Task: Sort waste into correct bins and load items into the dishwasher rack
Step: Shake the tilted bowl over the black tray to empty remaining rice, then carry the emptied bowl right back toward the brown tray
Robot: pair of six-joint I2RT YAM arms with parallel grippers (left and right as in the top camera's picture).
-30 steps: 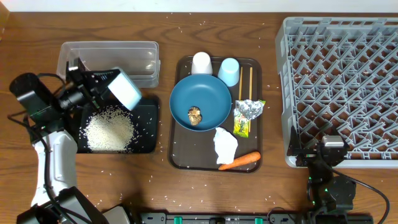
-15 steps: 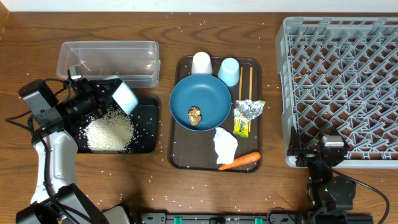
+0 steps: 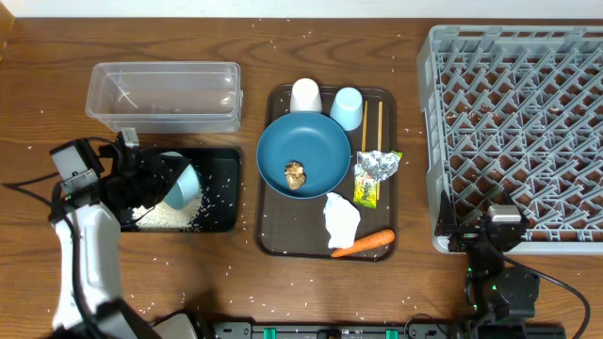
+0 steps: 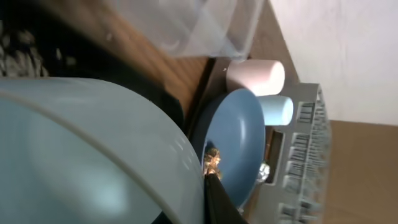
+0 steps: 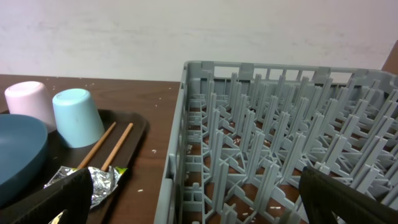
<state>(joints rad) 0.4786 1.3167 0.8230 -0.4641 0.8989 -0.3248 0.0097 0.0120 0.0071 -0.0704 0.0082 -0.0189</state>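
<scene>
Light-blue round bowl (image 3: 182, 186), tilted in the clenched left pincer (image 3: 156, 177) at nine o'clock, may scatter white rice grains (image 3: 162, 216) past the black tray (image 3: 222, 156).

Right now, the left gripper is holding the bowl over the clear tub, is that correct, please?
Not quite: the left gripper holds the bowl over the black tray, not the clear tub, as the overhead view shows.
</scene>
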